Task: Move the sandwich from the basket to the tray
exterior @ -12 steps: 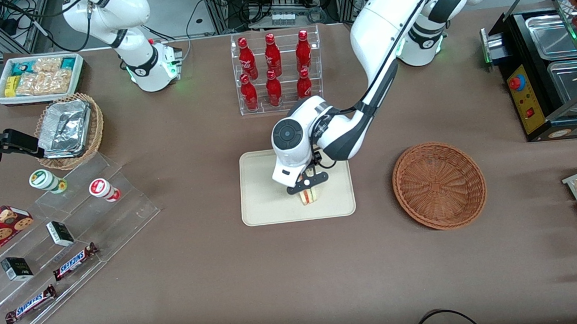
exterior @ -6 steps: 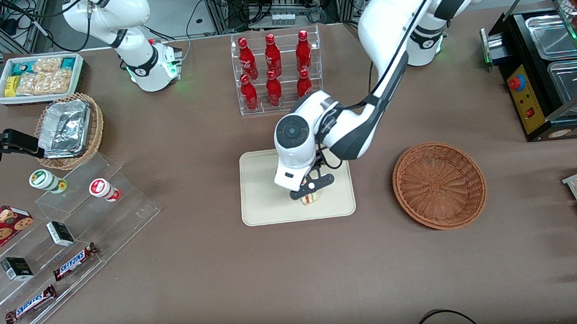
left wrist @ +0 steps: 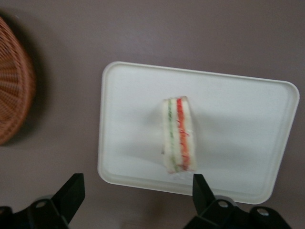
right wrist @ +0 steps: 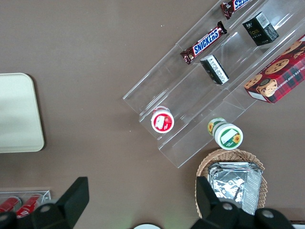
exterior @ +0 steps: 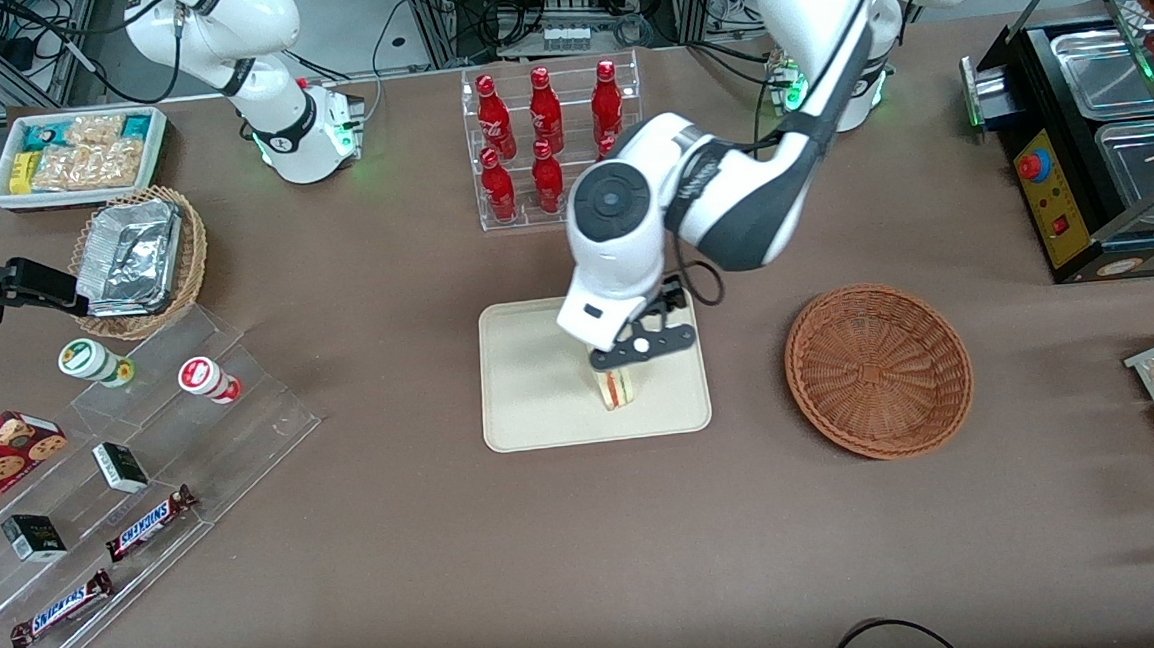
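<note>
The sandwich [exterior: 617,387] stands on its edge on the cream tray [exterior: 531,387], near the tray's middle. In the left wrist view the sandwich [left wrist: 178,136] shows its red and green filling stripes, resting on the tray [left wrist: 238,119]. My left gripper [exterior: 639,348] hangs above the sandwich, clear of it. Its jaws are open wide with nothing between them, as the gripper [left wrist: 136,191] shows in the wrist view. The reddish-brown basket [exterior: 878,371] lies beside the tray toward the working arm's end, and the basket [left wrist: 12,95] holds nothing.
A clear rack of red bottles [exterior: 551,145] stands farther from the camera than the tray. Toward the parked arm's end are an acrylic stepped shelf with snacks [exterior: 133,441], a tan basket with foil containers [exterior: 137,261] and a white snack bin [exterior: 76,154]. A black food warmer [exterior: 1096,132] sits toward the working arm's end.
The gripper has let go of the sandwich and risen above it, the arm swinging upward. The sandwich stays standing on the tray.
</note>
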Tool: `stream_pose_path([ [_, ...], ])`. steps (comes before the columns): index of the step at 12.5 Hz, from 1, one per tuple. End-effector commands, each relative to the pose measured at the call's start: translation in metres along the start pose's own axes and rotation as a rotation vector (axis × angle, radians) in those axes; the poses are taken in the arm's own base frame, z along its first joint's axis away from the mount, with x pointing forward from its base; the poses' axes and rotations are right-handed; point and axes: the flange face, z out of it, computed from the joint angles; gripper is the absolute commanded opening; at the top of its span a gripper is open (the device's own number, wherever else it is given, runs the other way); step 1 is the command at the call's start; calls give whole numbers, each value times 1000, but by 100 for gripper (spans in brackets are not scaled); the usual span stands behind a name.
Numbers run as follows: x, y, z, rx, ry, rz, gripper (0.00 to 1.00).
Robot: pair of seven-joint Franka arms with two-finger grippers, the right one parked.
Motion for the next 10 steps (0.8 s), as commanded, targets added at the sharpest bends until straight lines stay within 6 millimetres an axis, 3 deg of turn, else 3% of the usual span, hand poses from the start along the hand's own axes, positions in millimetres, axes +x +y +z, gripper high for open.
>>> stream_pose_path([
  [1, 15, -50, -17, 83, -22, -18, 100],
  [3, 40, -88, -13, 126, -24, -32, 100],
  [6, 71, -171, -32, 106, -55, 49, 100],
  [10, 76, -268, -65, 68, -121, 107, 100],
])
